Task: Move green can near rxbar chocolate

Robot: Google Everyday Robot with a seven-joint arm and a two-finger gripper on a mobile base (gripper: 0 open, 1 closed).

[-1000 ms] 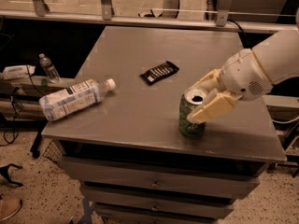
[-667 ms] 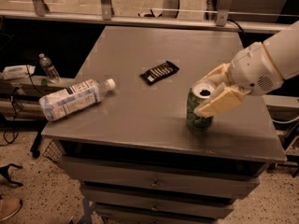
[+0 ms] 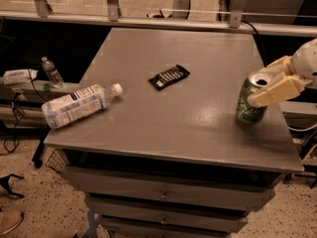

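Note:
The green can (image 3: 249, 103) stands near the right edge of the grey table (image 3: 163, 128), its silver top showing. My gripper (image 3: 271, 81) reaches in from the right, its pale fingers (image 3: 276, 91) closed around the can's upper part. The rxbar chocolate (image 3: 169, 77), a flat black wrapper with white lettering, lies near the middle of the table, well to the left of the can and a little farther back.
A white-labelled plastic bottle (image 3: 77, 105) lies on its side at the table's front left. A small water bottle (image 3: 51, 72) stands on a lower shelf off the table's left. Drawers (image 3: 163, 195) are below the tabletop. A railing (image 3: 148, 14) runs behind.
My gripper has carried the green can to the right, toward the table's right edge and farther from the rxbar chocolate. The bottle and the bar have not moved.

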